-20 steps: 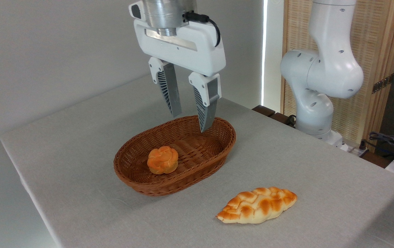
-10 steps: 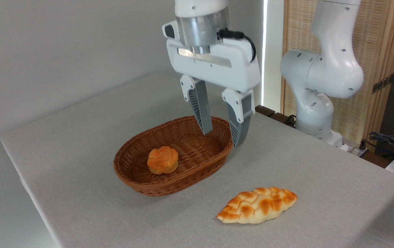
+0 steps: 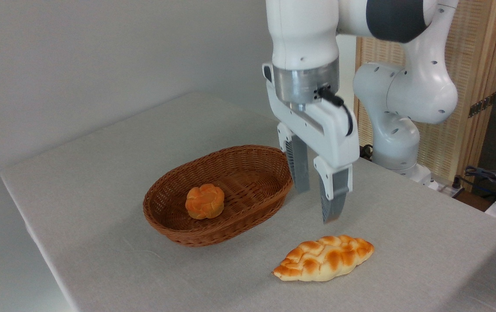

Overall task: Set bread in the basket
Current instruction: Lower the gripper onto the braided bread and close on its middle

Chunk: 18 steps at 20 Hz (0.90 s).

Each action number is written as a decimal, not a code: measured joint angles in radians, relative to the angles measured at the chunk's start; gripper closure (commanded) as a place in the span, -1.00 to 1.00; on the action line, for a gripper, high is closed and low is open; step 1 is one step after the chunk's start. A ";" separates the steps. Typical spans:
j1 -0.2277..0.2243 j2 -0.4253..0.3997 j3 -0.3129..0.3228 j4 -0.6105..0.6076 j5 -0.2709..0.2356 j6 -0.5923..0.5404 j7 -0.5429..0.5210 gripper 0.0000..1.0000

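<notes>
The bread [image 3: 324, 258], a long braided loaf with golden patches, lies on the grey tablecloth near the front, to the right of the basket. The reddish-brown wicker basket [image 3: 269, 197] sits at the table's middle. My gripper [image 3: 315, 206] hangs open and empty just above and behind the loaf, to the right of the basket's rim, its two grey fingers [image 3: 334, 199] pointing down with a gap between them.
A small round orange bun [image 3: 204, 200] rests inside the basket. The arm's white base [image 3: 397, 130] stands at the table's back right, with cables [image 3: 491, 177] beyond it. The table's edges run along the left and right.
The gripper has swung right and down, from above the basket's far end to just above the loaf, and has turned about its axis. It stays open. Bread and basket have not moved.
</notes>
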 measured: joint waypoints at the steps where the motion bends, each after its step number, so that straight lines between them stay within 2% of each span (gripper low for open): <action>1: -0.001 0.007 0.000 -0.018 0.025 0.021 0.027 -1.00; 3: -0.003 0.025 0.000 -0.054 0.065 0.059 0.067 -1.00; 8: -0.004 0.064 0.003 -0.095 0.117 0.110 0.102 -1.00; 18: -0.004 0.090 0.015 -0.141 0.123 0.145 0.104 -1.00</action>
